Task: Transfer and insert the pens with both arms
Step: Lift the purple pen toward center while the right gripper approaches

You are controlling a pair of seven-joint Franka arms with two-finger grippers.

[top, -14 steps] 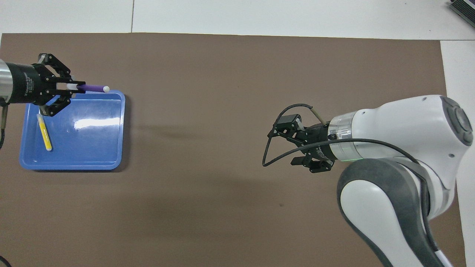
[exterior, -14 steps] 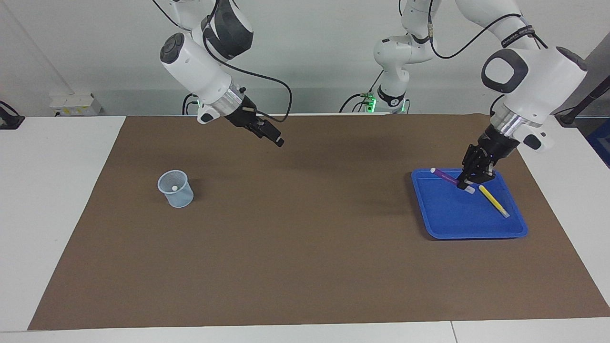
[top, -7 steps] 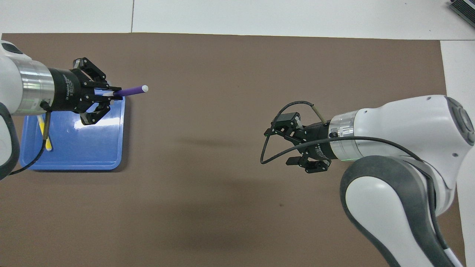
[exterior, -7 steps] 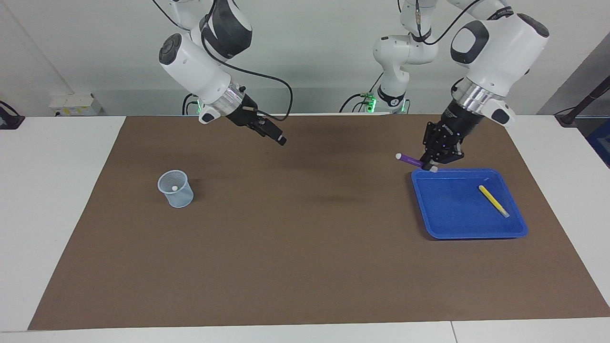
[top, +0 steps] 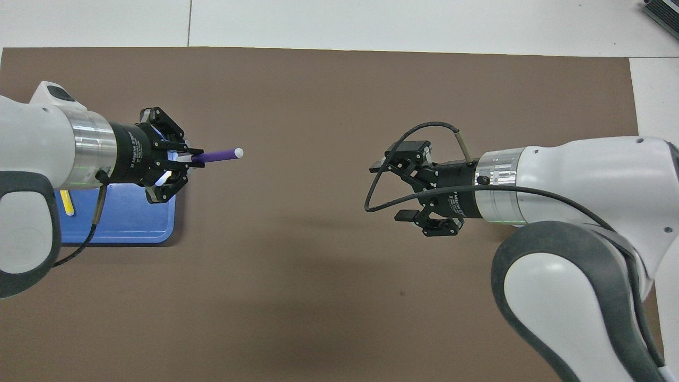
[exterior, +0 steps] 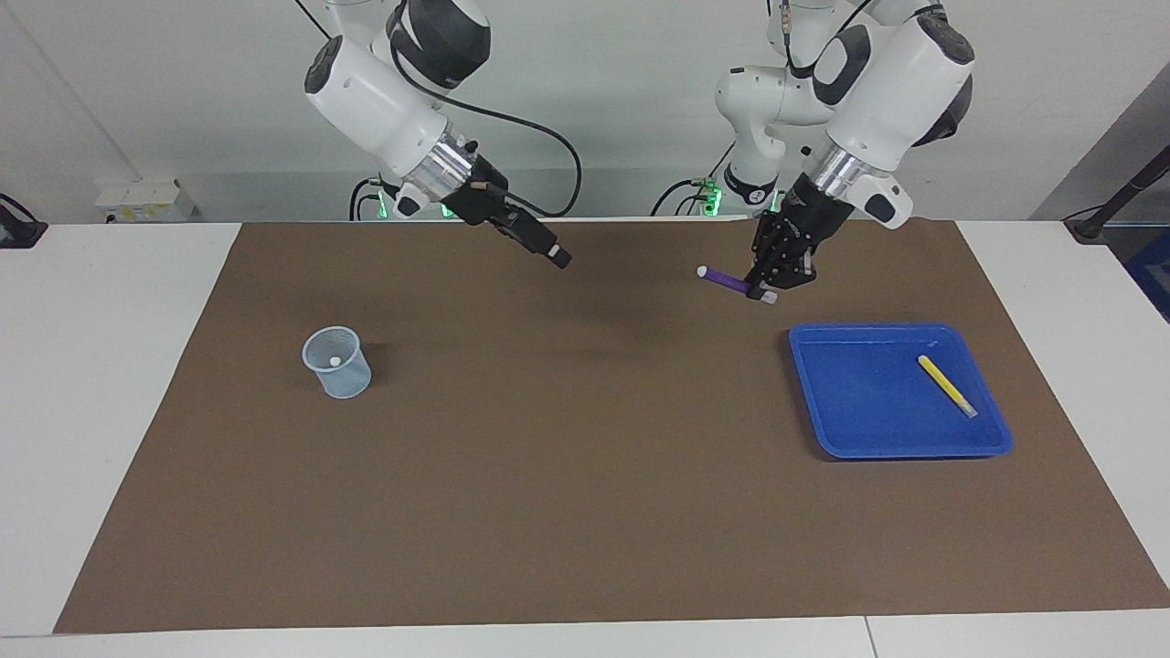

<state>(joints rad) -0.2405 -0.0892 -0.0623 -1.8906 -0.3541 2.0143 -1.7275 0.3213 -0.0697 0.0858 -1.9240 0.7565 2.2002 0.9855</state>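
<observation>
Since a second ago the left gripper [exterior: 766, 285] has lifted the purple pen [exterior: 727, 279] out of the blue tray [exterior: 900, 439] and carried it toward the middle of the table; the right gripper [exterior: 558, 259] has edged toward it.

Facing view: the purple pen is in the air over the brown mat [exterior: 585, 512], off the tray, beside the tray corner nearest the robots. Its long axis lies nearly level, tipped slightly, the free whitish cap pointing toward the right arm's end of the table. The left gripper is clenched on the pen's other end. The left arm slants down from its base at the top, wrist angled toward the table's middle. The right arm reaches down and inward, its gripper raised over the mat and empty; from this angle its fingers overlap, so their spread is hard to read. The yellow pen [exterior: 947, 386] lies flat in the tray, on a slant. A small clear cup [exterior: 337, 362] stands upright toward the right arm's end — a small whitish spot shows inside it, too small to identify.

Overhead view: the pen [top: 216, 155] points straight at the right gripper [top: 391, 191], whose fingers stand spread apart — well apart from the pen tip. The left gripper [top: 186, 164] and wrist cover much of the tray [top: 138, 223]; only one end of the yellow pen [top: 66, 202] shows. The cup is hidden under the right arm.
</observation>
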